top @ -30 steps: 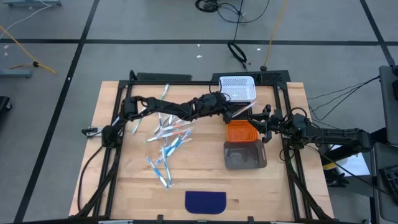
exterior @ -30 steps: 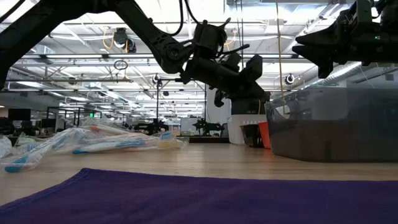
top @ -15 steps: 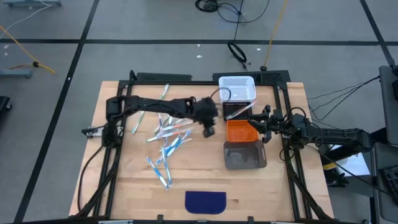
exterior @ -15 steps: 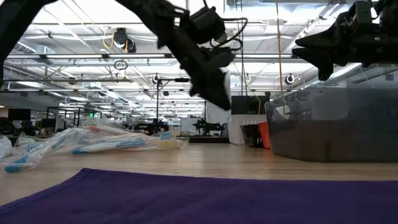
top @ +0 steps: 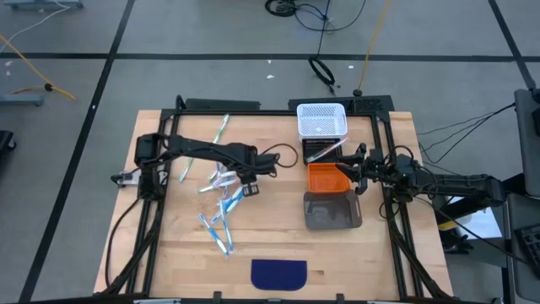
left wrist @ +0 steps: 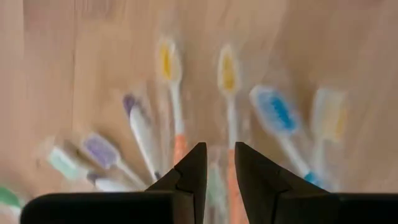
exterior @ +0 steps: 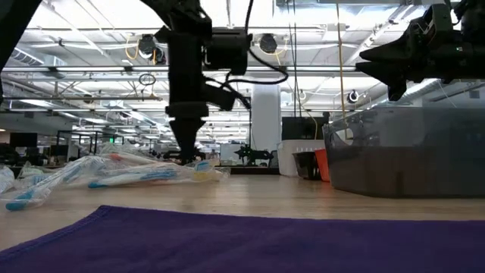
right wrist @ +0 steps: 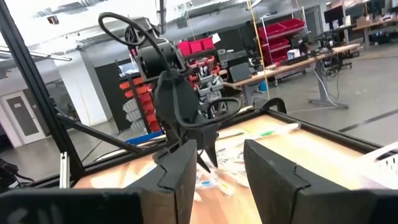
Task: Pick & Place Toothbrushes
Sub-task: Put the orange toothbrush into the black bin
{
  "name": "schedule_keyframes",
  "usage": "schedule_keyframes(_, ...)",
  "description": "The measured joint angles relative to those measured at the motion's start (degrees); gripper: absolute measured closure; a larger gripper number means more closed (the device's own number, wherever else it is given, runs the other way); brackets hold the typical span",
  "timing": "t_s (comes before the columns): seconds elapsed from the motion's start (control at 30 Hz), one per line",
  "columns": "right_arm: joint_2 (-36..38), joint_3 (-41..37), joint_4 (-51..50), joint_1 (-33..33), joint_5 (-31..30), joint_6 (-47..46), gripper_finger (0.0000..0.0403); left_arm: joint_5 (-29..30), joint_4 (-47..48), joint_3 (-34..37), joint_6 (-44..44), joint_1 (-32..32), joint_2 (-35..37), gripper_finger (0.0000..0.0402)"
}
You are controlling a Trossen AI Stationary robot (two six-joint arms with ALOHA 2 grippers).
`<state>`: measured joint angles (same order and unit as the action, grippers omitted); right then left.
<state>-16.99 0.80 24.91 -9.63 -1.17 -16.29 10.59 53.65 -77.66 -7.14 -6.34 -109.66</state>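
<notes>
Nearest the camera in the overhead shot, a dark blue cloth (top: 279, 273) lies at the bottom center of the bench (top: 169, 253). Just above it, left of center, the toothbrushes (top: 221, 205) are scattered in a loose pile, a few more trailing down toward the lower left and one green one (top: 224, 126) off alone near the top edge.

The left pincer (top: 250, 180) hangs pointing down right over the upper end of that pile. From its wrist cam the fingers (left wrist: 189, 177) stand a little apart with nothing between them, and blurry brush heads in yellow, blue and purple fan out below.

Right of center sit a grey bin (top: 332, 210), an orange bin (top: 326, 178) touching it above, and a white basket (top: 321, 121) at the top.

The right pincer (top: 355, 167) hovers beside the orange bin's right edge, fingers (right wrist: 180, 171) spread, holding nothing.
</notes>
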Motion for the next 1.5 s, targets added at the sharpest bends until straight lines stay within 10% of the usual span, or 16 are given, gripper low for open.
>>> schedule_keyframes(0.57, -0.1, 0.0, -0.3, 0.0, -0.1, 0.0, 0.0277, -2.1, -3.0, 12.5, -1.4, -2.7, 9.0, 0.0316)
schedule_keyframes(1.07, -0.1, 0.0, -0.3, 0.0, -0.2, 0.0, 0.0277, -2.5, -4.0, 12.9, -0.4, -2.3, 9.0, 0.0228)
schedule_keyframes(1.5, -0.1, 0.0, -0.3, 0.0, -0.2, 0.0, 0.0277, 0.0, -3.7, 12.9, 0.8, -2.3, 9.0, 0.0246)
